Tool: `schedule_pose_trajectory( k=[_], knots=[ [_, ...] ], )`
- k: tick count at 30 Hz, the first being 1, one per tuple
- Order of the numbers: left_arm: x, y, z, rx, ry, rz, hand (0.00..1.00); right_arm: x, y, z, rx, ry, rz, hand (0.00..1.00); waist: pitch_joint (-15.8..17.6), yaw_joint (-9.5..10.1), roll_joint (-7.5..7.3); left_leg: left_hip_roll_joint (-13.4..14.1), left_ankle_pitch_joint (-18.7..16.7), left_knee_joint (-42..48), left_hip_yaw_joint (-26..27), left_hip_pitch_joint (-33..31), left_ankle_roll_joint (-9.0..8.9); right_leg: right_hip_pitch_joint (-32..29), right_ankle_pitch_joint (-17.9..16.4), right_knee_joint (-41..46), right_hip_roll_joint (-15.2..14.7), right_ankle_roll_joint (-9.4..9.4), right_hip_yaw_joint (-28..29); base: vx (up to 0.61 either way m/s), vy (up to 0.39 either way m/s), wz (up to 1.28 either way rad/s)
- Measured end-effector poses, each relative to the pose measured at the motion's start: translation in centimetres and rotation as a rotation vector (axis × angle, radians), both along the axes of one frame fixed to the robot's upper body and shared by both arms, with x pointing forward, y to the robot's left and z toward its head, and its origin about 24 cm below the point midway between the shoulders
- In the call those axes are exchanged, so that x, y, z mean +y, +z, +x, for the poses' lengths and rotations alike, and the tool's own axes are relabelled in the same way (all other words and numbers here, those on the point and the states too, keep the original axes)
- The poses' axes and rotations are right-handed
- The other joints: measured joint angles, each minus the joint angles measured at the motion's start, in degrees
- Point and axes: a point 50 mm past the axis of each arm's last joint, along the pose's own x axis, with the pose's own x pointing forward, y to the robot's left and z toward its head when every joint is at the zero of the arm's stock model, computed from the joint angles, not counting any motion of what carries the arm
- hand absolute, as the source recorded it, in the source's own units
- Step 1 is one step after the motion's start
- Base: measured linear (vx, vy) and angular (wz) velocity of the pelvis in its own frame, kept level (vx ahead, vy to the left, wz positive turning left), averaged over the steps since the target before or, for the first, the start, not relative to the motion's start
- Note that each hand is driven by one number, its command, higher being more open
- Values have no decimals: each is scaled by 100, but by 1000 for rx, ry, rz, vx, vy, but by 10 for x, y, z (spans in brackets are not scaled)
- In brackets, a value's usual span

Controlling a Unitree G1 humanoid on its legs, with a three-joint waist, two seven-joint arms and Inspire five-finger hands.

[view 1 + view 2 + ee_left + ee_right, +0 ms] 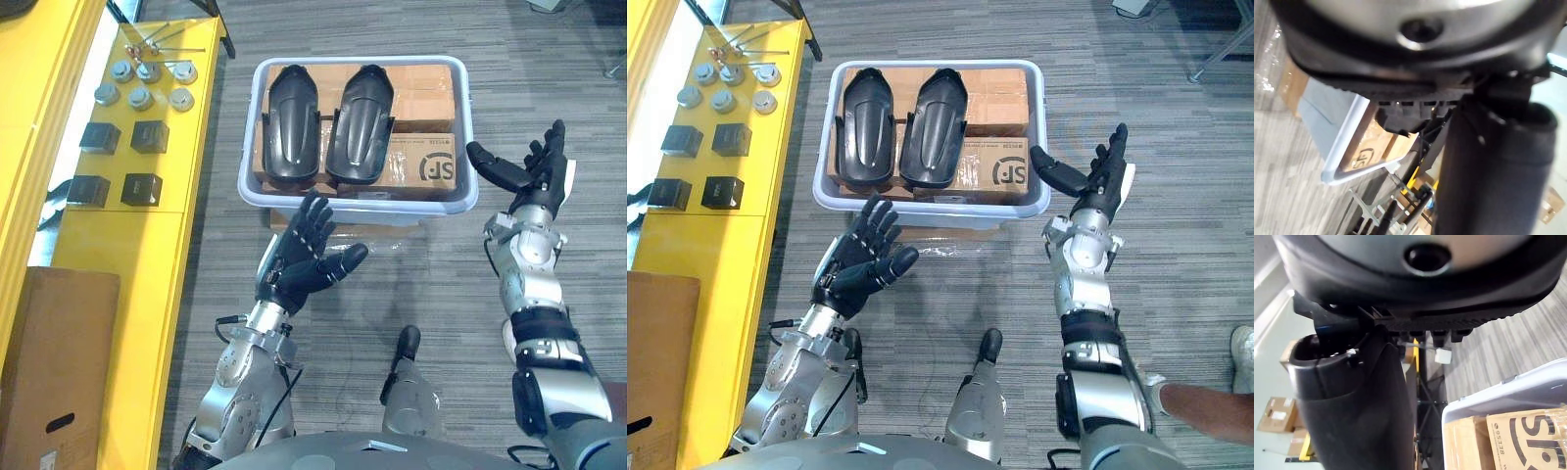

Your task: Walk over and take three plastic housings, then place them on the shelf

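Two black plastic housings lie side by side on cardboard boxes inside a pale tub (pixel 257 186) on the floor: one on the left (pixel 292 125), one on the right (pixel 360 122). My left hand (pixel 304 257) hovers open, just in front of the tub's near rim, holding nothing. My right hand (pixel 529 173) is open too, fingers straight, raised beside the tub's right wall (pixel 1043 147). The tub's rim (pixel 1344 144) and a printed box (pixel 1528 438) appear in the wrist views.
A yellow shelf (pixel 147 245) runs along the left, bearing round metal parts (pixel 142 83), several black blocks (pixel 125 162) and a brown carton (pixel 54 362). A person's leg (pixel 1215 406) stands at the lower right. Grey carpet surrounds the tub.
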Motion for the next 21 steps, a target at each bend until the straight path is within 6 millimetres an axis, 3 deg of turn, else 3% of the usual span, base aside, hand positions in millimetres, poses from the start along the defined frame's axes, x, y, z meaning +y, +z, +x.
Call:
schedule_pose_trajectory(
  k=[2,6,12,17,21],
  knots=[
    [1,-4,1,4,3,39,100,0,16,11,-15,19,-17,100,139,36,17,-7,0,69,-71,-57,1,18,0,20,-9,0,-54,-17,9,17],
    [-4,-9,2,25,-15,61,100,-6,53,27,-31,27,-101,100,429,220,209,-23,13,188,-270,-192,18,37,-8,112,-31,-8,-212,-37,8,19],
    [-17,-26,-3,114,-67,22,100,-9,72,39,-7,28,-104,100,607,435,342,-64,95,187,-485,-303,32,66,-100,243,-82,-19,-430,-32,-6,19],
    [-30,-49,-11,221,-112,16,100,-10,119,49,0,-14,-135,100,796,566,447,-177,277,25,-551,-397,72,-123,-129,425,-209,-20,-461,-41,-2,10],
    [-32,-49,-11,216,-108,0,100,-18,117,50,109,-48,-99,100,839,661,476,-242,399,-129,-557,-394,94,-227,-142,551,-291,-21,-460,-30,-7,6]
  ],
)
